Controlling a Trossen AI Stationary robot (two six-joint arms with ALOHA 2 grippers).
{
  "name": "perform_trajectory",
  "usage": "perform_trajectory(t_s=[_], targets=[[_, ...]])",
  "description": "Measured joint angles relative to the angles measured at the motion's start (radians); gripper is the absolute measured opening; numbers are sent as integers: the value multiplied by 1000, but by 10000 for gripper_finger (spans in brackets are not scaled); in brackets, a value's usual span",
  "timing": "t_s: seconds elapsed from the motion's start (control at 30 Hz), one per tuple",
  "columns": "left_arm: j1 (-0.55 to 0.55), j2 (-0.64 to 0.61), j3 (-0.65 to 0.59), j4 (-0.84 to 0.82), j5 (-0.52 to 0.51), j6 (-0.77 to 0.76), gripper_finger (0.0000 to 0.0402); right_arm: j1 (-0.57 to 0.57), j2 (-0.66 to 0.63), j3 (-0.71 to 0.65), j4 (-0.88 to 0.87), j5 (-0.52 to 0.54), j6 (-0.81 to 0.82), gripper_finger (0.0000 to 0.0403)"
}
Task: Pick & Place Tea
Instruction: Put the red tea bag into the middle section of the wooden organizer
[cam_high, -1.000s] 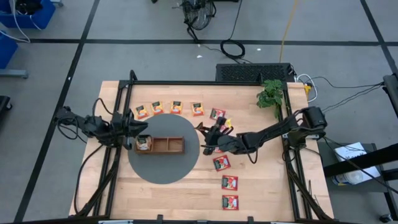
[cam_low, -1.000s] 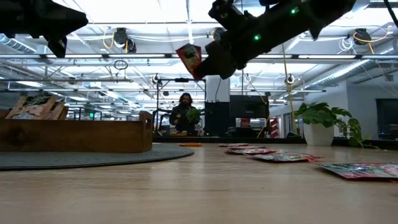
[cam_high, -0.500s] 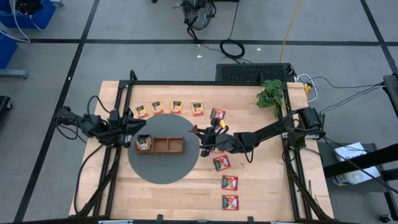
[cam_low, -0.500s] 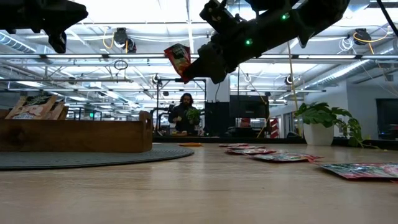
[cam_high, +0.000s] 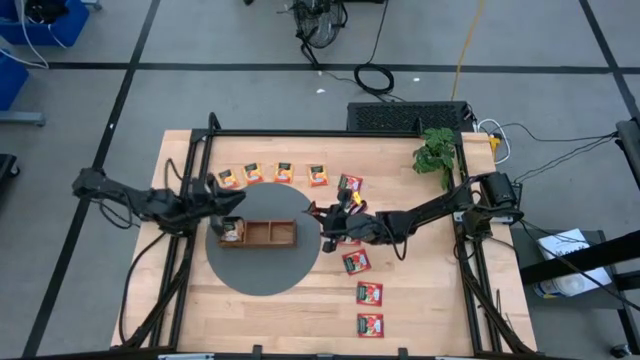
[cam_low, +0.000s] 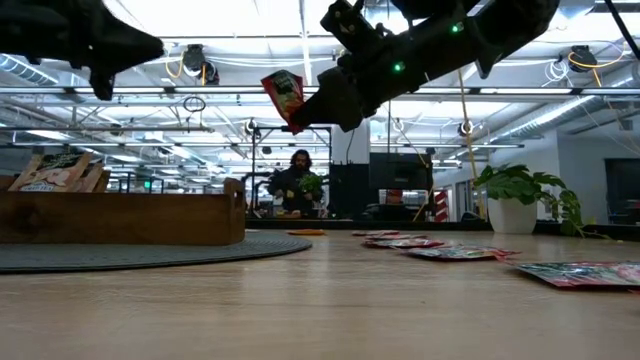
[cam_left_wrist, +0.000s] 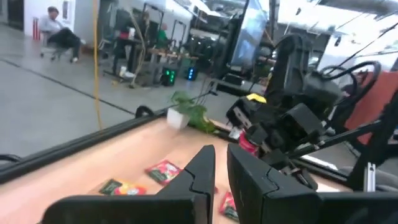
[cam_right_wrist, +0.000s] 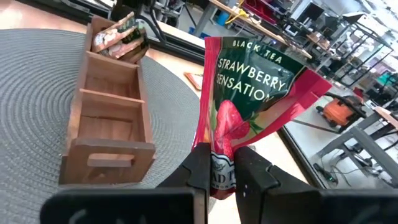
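A red-and-green tea packet is in my right gripper, which hovers just right of the grey round mat; it also shows in the low view, high above the table. A brown three-compartment tray stands on the mat, with packets in its left compartment. My left gripper is shut and empty above the tray's left end. Orange-yellow packets lie in a row at the far side. Red packets lie flat at the right. My right gripper pinches the packet's one end between its two fingers. The fingers come roughly level from the table's right. The packet sticks out beyond the fingertips toward the tray, a little bent, and is lifted clear of the table.
A small potted plant stands at the far right corner. A black frame rail runs along the table's edges. A person sits in the room far behind the table. Bare wood lies along the near edge left of the red packets.
My right gripper has carried the red-and-green packet toward the table's left, up to the mat's right edge, and the packet has stayed clear of the table. My left gripper has shifted a little toward the right and down over the tray's left end.
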Motion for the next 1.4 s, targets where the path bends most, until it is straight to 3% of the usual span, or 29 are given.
perform_trajectory(t_s=[0.23,0.43,0.57,0.7,1.0,1.4], targets=[[78,350,122,109,134,24,58,-1,0,0,0,1,17,30],[148,639,352,-37,252,20,139,-1,0,0,-7,1,38,30],[180,775,506,-122,367,9,192,-1,-1,0,-18,1,41,30],[214,890,617,-240,407,-54,223,-1,-1,0,-31,1,42,30],[271,1036,707,-301,448,-75,232,3,-1,0,-38,1,41,30],[316,1070,711,-281,487,-88,177,3,-1,0,-33,2,38,30]])
